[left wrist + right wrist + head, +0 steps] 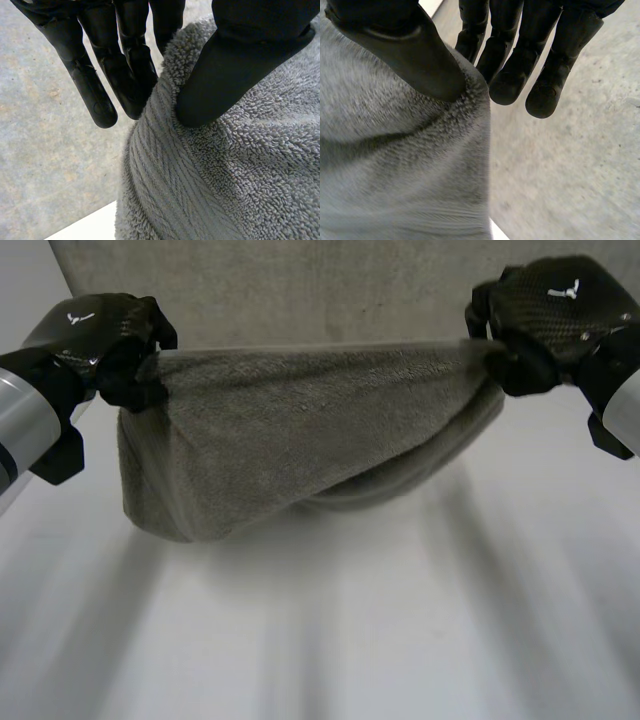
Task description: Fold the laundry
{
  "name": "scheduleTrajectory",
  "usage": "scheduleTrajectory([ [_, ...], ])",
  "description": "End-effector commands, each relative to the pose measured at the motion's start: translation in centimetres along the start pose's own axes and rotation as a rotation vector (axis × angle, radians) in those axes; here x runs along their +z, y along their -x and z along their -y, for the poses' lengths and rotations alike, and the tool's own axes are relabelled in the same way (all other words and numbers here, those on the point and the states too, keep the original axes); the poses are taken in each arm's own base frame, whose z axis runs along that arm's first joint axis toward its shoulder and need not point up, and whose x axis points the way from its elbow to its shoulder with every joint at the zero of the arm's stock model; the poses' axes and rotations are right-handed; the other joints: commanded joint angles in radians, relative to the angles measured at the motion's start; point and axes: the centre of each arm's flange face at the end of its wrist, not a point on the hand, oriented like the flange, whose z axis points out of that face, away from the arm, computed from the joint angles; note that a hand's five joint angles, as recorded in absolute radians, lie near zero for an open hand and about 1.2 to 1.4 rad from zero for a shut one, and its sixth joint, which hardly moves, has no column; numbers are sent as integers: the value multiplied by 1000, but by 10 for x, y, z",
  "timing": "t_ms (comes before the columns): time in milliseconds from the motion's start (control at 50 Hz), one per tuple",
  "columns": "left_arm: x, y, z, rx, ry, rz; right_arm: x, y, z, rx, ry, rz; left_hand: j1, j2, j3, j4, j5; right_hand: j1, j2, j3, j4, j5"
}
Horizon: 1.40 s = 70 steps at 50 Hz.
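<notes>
Above the white tabletop (350,640) a grey terry towel (300,450) is strung out between both hands, top edge pulled nearly straight, the rest sagging below it in a doubled-over belly that hangs lower toward the left-hand end. Can't tell whether the lowest fold touches the tabletop.

Left hand (100,340) is at the towel's left top corner. In the left wrist view the thumb (225,75) presses down on the ribbed border strip at that corner, with the inner fingers behind the cloth, so the corner is pinched between them. The outer fingers (95,90) stick out straight just beside the towel's edge, touching nothing. The left arm's silver-grey forearm (25,420) runs off below that corner.

Right hand (550,310) is at the towel's right top corner, same story (mirror of the left). In the right wrist view its thumb (415,55) sits on the front of the pile at the corner and the fingers (545,85) come down behind and beside the edge, nearest ones against the cloth, clamping it.

Beyond the towel's far side stands a grey speckled wall (300,280). A sliver of the white tabletop's edge shows under the towel in both wrist views.
</notes>
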Motion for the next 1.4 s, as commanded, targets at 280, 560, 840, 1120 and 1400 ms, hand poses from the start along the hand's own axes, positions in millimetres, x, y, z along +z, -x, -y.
scheduleTrajectory([
  [280, 74, -19, -125, 155, 236, 22, 79, 51, -109, -156, 437, 239, 253, 181, 181, 178, 230, 64, 76, 56, 58, 55],
  [560, 119, -23, 89, 234, -666, 202, 133, -35, 72, -139, -340, -289, 253, 181, 181, 178, 230, 64, 76, 56, 58, 55],
  [840, 111, -12, -67, 121, -163, 189, 104, 32, -59, -115, 210, 100, 253, 181, 181, 178, 230, 64, 76, 56, 58, 55],
  [1120, 51, -34, -183, 232, 175, 40, 51, 96, -182, -118, 508, 303, 30, -41, -42, -44, 8, 64, 76, 56, 58, 55],
  [1400, 0, -37, -139, 427, 118, 33, 20, 84, -152, -127, 460, 247, -492, -564, -565, -567, -515, 64, 76, 56, 58, 55],
])
